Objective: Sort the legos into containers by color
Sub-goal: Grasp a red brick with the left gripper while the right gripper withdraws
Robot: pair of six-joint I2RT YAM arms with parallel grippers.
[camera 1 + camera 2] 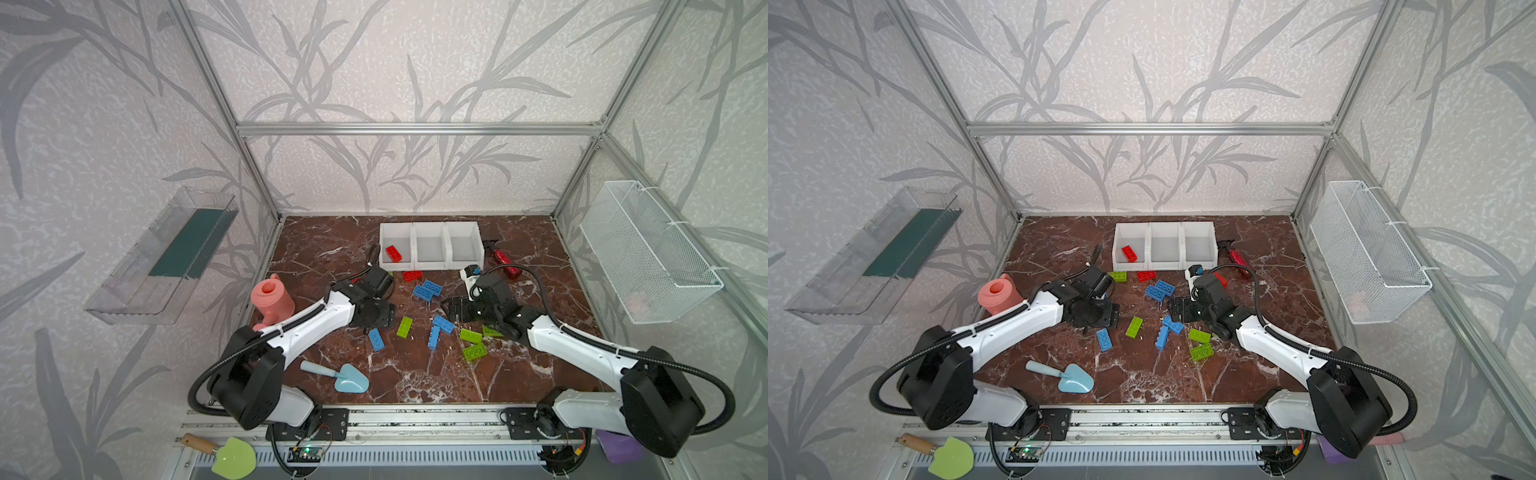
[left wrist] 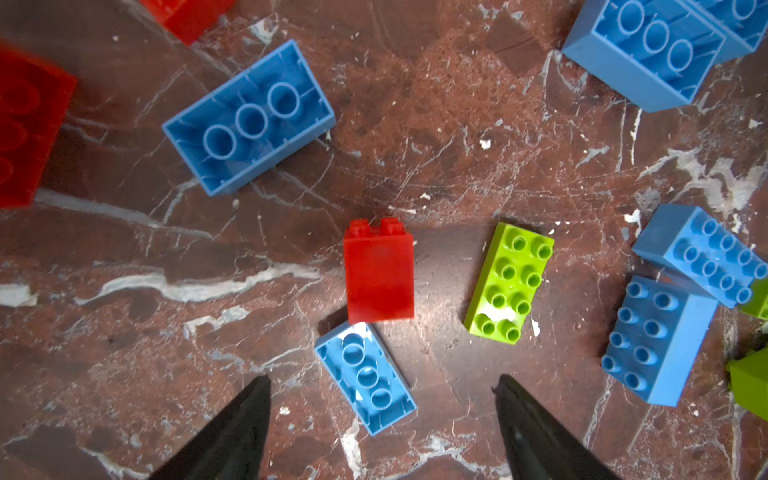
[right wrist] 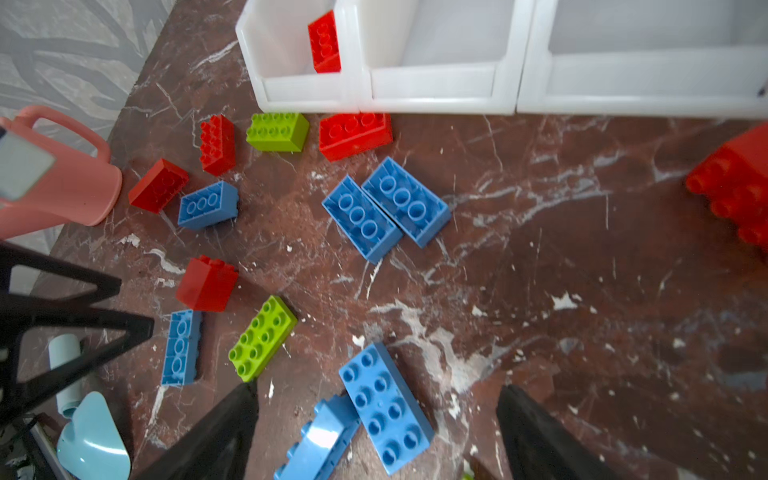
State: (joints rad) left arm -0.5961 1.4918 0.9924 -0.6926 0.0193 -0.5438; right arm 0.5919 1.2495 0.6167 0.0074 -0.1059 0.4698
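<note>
Under the left gripper (image 2: 381,380), fingers spread wide and clamped on nothing: a blue lego (image 2: 365,382), hollow side up on the worktop (image 2: 457,124), lying skew to the fingers. Just past it and touching it, a red lego (image 2: 379,274) on its side; beside that, apart, a green lego (image 2: 509,282), studs up. Under the right gripper (image 3: 379,387), likewise spread and empty: a studded blue lego (image 3: 386,409) touching a tipped blue lego (image 3: 320,444). Farther off, a blue pair (image 3: 386,210) side by side, hollow up. Farthest, the containers (image 3: 432,89), with a binned red lego (image 3: 325,43) in the end one. Probably light, rigid, hard plastic with smooth, slick walls; no crushing worry. Best taken across the two long flat sides, square to the fingers and low on the body, never over studs or corners. Likely to twist or squirt out if pinched askew.
</note>
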